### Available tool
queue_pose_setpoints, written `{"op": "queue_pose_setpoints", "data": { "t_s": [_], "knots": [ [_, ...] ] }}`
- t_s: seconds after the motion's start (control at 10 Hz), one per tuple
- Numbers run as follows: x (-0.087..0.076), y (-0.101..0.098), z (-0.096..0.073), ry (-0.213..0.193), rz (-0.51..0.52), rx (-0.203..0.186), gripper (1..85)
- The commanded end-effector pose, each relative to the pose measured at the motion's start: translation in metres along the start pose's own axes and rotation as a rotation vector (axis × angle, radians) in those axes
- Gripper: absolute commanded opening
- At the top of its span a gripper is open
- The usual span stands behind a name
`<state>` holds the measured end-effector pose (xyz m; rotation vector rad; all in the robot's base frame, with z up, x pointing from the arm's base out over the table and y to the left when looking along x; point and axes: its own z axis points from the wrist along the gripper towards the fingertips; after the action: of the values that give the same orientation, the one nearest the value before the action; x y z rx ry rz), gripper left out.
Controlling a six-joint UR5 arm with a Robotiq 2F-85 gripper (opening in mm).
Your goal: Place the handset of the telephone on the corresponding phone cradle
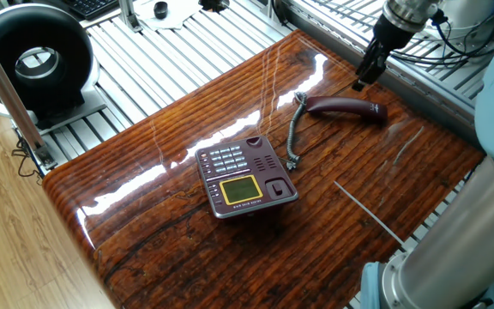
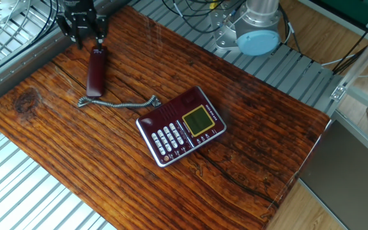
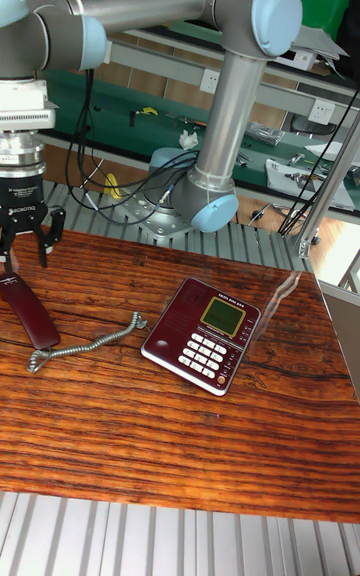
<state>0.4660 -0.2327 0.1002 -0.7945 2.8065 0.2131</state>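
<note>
A maroon telephone is sitting near the middle of a glossy wooden table, its yellow-green screen facing up beside grey keys. A grey coiled cord is running from its side to a handset lying flat, well apart from the base. A gripper is hanging just beyond the handset's far end. A black round fan is standing off the table.
</note>
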Motion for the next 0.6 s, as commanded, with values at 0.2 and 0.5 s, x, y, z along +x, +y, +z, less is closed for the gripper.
{"op": "queue_pose_setpoints", "data": {
  "t_s": [0.2,0.5],
  "knots": [
    [0.057,-0.016,0.034,0.112,0.011,0.097,56.0],
    [0.052,0.000,0.047,0.091,0.035,0.053,56.0]
  ]
}}
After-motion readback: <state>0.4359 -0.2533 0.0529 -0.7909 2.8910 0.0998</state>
